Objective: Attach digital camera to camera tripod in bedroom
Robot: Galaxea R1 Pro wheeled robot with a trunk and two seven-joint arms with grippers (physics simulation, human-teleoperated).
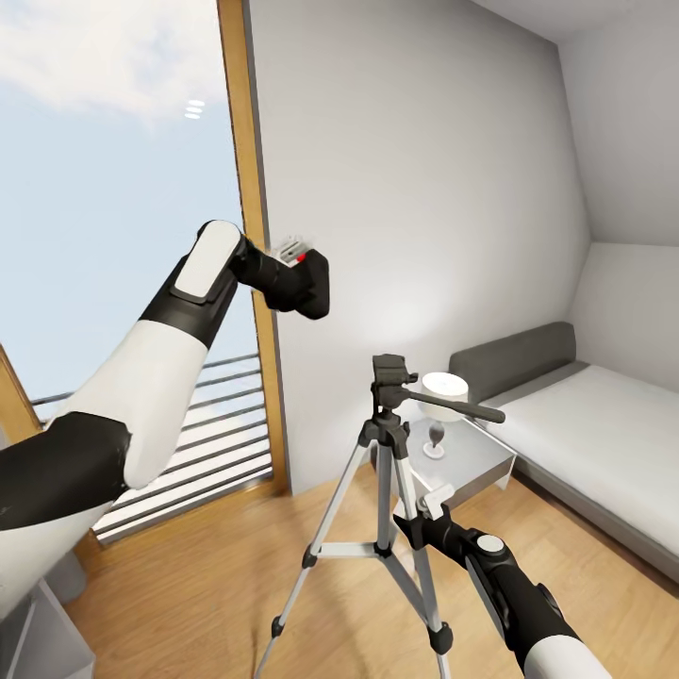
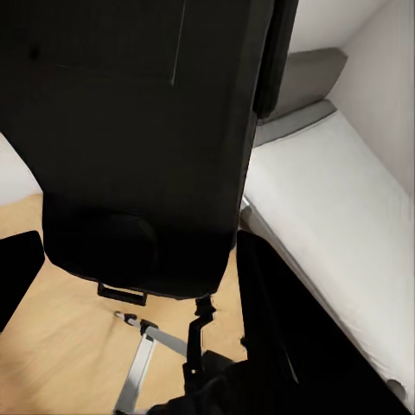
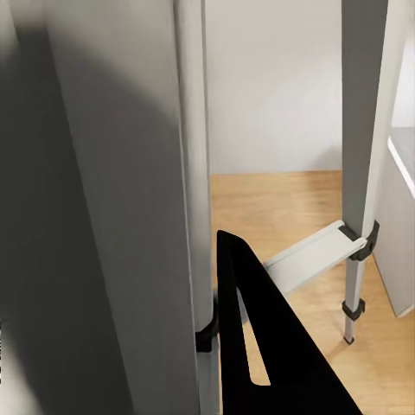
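Digital camera: black body, red spot on top, held aloft in the left claw, whose fingers are clamped on it. It hangs above and to the left of the tripod head, well apart from it, against the grey wall just right of the wooden window frame. In the left wrist view the camera looms as a dark slab, with the tripod visible past its lower edge.

Camera tripod: upright on the light wood floor, three silver legs spread, black head bare, pan handle reaching toward the bed.

Right claw: set at the tripod's right leg, partway up. The right wrist view shows a leg pressed very close and one dark finger beside it; whether the claw is closed on the leg cannot be told.

Step in hand, as judged: carrying the camera over to the head. To do it well, the left arm should travel right and down until the camera's base sits squarely over the mounting plate, body level, then lower straight (a slanted approach risks catching the pan handle). The right claw ought to steady the leg so the stand does not tip on contact. Release only once the camera is seated.

Surroundings: grey nightstand with a small white lamp behind the tripod; grey-framed bed at right.
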